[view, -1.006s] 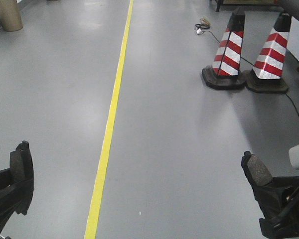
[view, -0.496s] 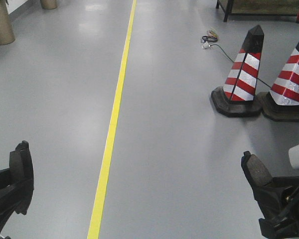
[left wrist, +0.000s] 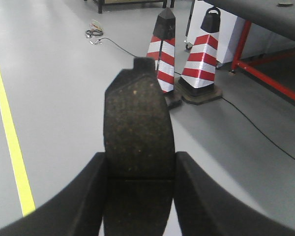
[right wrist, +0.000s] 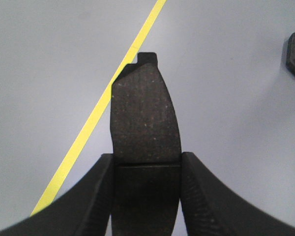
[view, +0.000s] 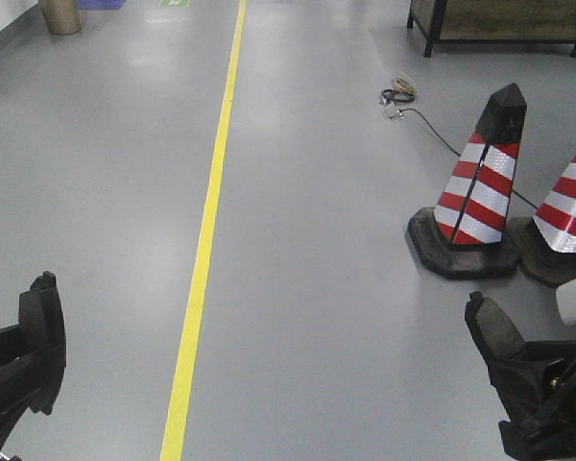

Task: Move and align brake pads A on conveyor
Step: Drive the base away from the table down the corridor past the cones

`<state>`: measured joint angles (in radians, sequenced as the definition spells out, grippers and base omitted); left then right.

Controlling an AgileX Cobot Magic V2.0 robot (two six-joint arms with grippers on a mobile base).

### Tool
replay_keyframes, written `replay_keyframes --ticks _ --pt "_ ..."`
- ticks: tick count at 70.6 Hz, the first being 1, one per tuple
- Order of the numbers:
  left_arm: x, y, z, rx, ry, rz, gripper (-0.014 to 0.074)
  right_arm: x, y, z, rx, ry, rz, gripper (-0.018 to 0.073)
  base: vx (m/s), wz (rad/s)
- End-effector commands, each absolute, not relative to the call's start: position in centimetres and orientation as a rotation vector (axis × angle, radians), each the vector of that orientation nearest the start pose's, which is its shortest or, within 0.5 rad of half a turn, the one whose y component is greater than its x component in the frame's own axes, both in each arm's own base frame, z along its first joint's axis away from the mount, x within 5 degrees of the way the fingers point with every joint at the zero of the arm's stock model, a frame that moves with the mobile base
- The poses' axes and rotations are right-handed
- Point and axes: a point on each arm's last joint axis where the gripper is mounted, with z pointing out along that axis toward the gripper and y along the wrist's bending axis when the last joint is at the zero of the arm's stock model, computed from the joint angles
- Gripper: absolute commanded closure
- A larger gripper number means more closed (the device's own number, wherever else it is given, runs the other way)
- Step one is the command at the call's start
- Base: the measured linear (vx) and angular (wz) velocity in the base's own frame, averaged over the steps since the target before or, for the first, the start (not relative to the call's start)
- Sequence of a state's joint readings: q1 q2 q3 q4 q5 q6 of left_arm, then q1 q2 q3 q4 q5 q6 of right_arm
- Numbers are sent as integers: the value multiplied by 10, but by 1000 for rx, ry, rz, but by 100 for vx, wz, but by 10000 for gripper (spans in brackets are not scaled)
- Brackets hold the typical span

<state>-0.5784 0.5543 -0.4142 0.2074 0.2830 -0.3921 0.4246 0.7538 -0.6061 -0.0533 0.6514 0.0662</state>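
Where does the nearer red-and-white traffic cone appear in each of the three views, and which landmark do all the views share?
Front view: the nearer cone stands right of centre, beside a second cone at the right edge.
Left wrist view: it stands at top centre, behind the brake pad held in the left claw.
Right wrist view: no striped cone shows; only a dark shape at the right edge.
Shared landmark: the yellow floor line.

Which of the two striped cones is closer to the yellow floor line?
The left cone, fully in view with its black tip. The other cone stands farther from the yellow line and is cut off by the right edge.
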Motion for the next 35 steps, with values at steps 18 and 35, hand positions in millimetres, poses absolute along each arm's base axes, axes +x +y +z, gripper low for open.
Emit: replay_keyframes --ticks 18,35 --pt "102 -63 302 327 1777 -515 468 134 57 308 -431 2129 216 376 64 -6" --pt "102 -63 302 327 1777 -515 468 134 57 308 -431 2129 216 376 61 -13"
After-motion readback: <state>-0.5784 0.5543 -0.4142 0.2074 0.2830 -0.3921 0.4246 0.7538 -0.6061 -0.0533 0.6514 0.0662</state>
